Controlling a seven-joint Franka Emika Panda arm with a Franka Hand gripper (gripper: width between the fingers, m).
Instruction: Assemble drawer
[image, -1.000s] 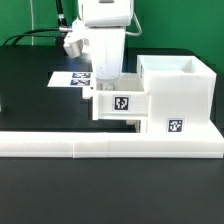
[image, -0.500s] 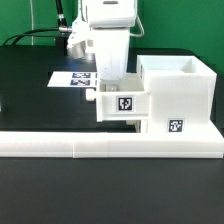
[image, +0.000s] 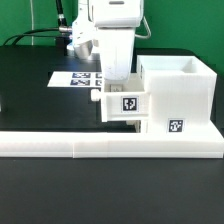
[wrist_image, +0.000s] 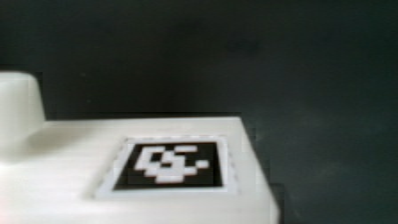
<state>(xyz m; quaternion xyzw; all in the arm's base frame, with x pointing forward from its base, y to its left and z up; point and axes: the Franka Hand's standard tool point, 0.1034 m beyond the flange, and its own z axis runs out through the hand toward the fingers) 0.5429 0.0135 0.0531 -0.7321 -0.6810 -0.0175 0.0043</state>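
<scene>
The drawer (image: 127, 106), a small white open-topped box with a black-and-white tag on its near face, sits partly inside the tall white housing (image: 183, 88), sticking out toward the exterior view's left. My gripper (image: 113, 86) reaches down from above into the drawer's left end. Its fingertips are hidden behind the drawer wall, so their spread does not show. In the wrist view the drawer's tagged face (wrist_image: 175, 163) fills the lower part, with a squarish white block at its left end. No fingers show there.
The marker board (image: 72, 78) lies on the black table behind the drawer. A long white wall (image: 100, 146) runs along the front, and the housing rests against it. Black cables hang at the back left.
The gripper and the drawer have moved together toward the exterior view's right, and the drawer has slid further into the housing.
</scene>
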